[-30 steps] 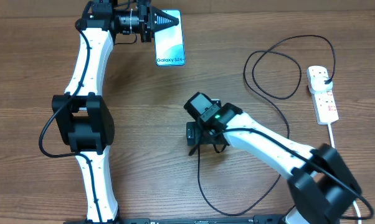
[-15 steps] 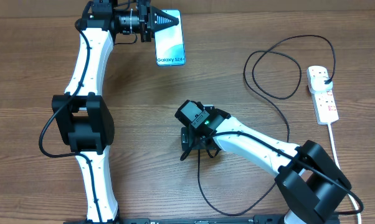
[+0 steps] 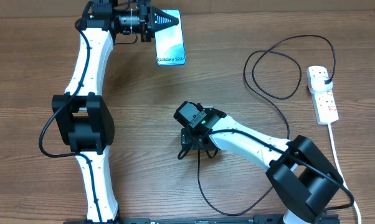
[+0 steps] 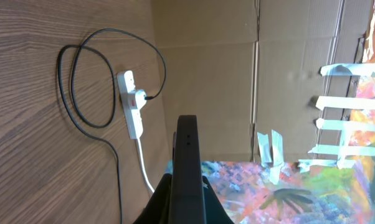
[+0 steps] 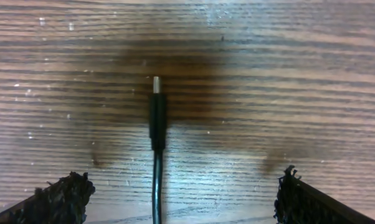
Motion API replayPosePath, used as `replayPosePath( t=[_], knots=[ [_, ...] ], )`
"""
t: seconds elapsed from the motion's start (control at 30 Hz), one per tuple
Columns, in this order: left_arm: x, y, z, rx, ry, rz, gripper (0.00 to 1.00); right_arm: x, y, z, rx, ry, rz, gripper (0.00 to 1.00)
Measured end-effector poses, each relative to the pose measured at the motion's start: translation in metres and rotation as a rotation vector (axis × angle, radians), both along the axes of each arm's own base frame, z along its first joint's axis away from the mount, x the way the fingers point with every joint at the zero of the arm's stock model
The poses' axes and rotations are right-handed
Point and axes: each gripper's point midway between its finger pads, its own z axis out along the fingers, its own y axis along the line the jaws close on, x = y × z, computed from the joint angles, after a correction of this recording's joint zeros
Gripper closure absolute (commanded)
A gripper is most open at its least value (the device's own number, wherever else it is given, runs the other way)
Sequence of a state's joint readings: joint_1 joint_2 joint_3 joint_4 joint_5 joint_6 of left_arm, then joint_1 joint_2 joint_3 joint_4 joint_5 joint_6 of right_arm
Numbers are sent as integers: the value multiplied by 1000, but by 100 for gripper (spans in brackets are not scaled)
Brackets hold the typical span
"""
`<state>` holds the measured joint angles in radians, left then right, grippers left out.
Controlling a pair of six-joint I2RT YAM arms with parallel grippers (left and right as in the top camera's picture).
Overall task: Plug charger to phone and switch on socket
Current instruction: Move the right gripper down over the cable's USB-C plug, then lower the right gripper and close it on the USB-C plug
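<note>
The phone (image 3: 170,37), its teal screen reading "Galaxy S24", is held at the table's far side by my left gripper (image 3: 157,23), which is shut on its edge. In the left wrist view the phone (image 4: 187,162) shows edge-on as a dark slab between the fingers. The charger's black cable (image 3: 281,112) loops from the white socket (image 3: 322,93) at the right across the table. Its small plug tip (image 5: 156,106) lies on the wood between the spread fingers of my right gripper (image 5: 181,199), which is open and hovers low over it at the table's middle (image 3: 189,146).
The socket's white cord (image 3: 338,158) runs down the right edge. The socket and cable loop also show in the left wrist view (image 4: 131,102). A cardboard wall (image 4: 237,74) stands behind the table.
My right gripper has moved left and a little down over the cable's plug tip. The left arm and the phone have not moved.
</note>
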<state>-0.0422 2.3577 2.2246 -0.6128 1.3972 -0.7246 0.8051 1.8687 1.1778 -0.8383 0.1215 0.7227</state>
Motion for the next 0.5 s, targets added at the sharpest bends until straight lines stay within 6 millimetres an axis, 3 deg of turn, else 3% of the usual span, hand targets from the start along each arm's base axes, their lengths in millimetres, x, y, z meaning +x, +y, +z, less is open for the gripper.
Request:
replayPosePath(
  t=[0.33, 0.5],
  knots=[
    [1, 0, -1, 3, 0, 3, 96, 7, 7, -9, -59, 56, -26, 5],
    [1, 0, -1, 5, 0, 5, 96, 8, 7, -9, -55, 55, -40, 34]
  ],
)
